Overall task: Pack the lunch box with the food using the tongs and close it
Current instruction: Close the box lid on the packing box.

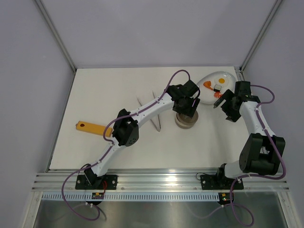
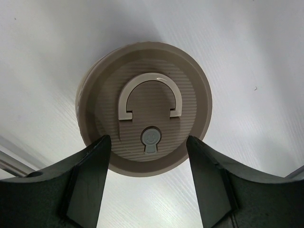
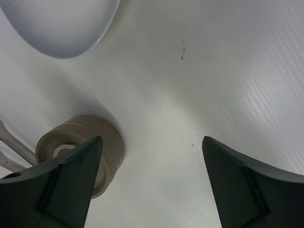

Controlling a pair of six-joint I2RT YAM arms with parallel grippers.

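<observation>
At the left of the overhead view an orange-yellow block (image 1: 94, 128) lies on the table (image 1: 95, 90), which plays no part in the job. Just right of it, near the middle, the tongs (image 1: 155, 121) lie flat on the table, partly under my left arm, and neither claw holds them. Right of centre the lunch box (image 1: 185, 121) has its lid (image 2: 190, 95) seated squarely on it. The left claw (image 2: 147, 140) hovers directly above, jaws parted to either side of the lid's near edge and gripping nothing. I cannot see inside the box, so I cannot tell whether anything has been packed. Further right, the right claw (image 3: 149, 142) hangs over bare table between box and plate, jaws wide apart and empty. At the upper right the white plate (image 1: 213, 77) carries the food (image 1: 219, 87), orange, dark and yellow-white pieces all sitting on it. My judgement is that closing looks done, but the packing is at best partial. If so, the lid must come off, the tongs be picked up and those pieces moved over.
</observation>
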